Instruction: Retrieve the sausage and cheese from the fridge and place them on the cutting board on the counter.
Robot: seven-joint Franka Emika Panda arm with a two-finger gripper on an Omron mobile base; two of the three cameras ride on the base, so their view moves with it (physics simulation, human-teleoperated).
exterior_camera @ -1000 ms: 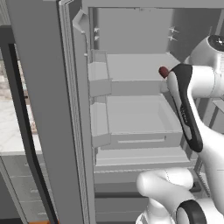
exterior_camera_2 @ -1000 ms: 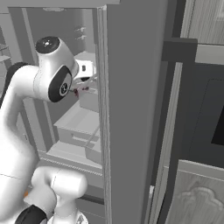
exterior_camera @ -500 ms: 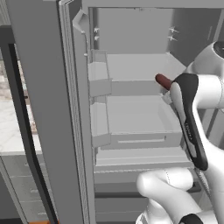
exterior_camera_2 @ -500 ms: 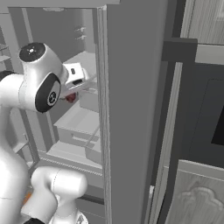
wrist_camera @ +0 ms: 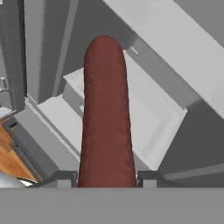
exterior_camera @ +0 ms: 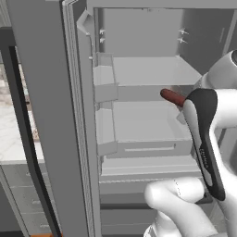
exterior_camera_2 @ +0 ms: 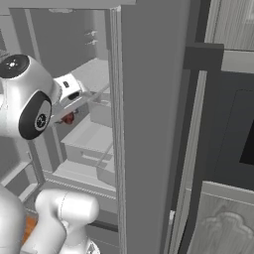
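The sausage (wrist_camera: 105, 113), a dark reddish-brown cylinder, stands lengthwise between the two finger tips of my gripper (wrist_camera: 107, 178), which is shut on it. In the left base view the sausage (exterior_camera: 172, 97) sticks out to the left past my black-and-white forearm, in front of the open fridge (exterior_camera: 143, 74) at the level of its middle shelf. From the right base view a bit of the sausage (exterior_camera_2: 68, 118) shows red under the white hand. The cheese and the cutting board are out of view. A strip of the counter (exterior_camera: 10, 139) shows at the far left.
The fridge's open door (exterior_camera: 46, 115) stands edge-on at the left, with door bins (exterior_camera: 104, 83) on its inner side. Grey drawers (exterior_camera: 148, 125) and shelves lie below and behind the sausage. A grey panel (exterior_camera_2: 149, 124) and a dark oven front (exterior_camera_2: 233, 129) stand at the right.
The sausage, still gripped, has come lower and out toward the front of the fridge. The arm's elbow has swung left in the right base view.
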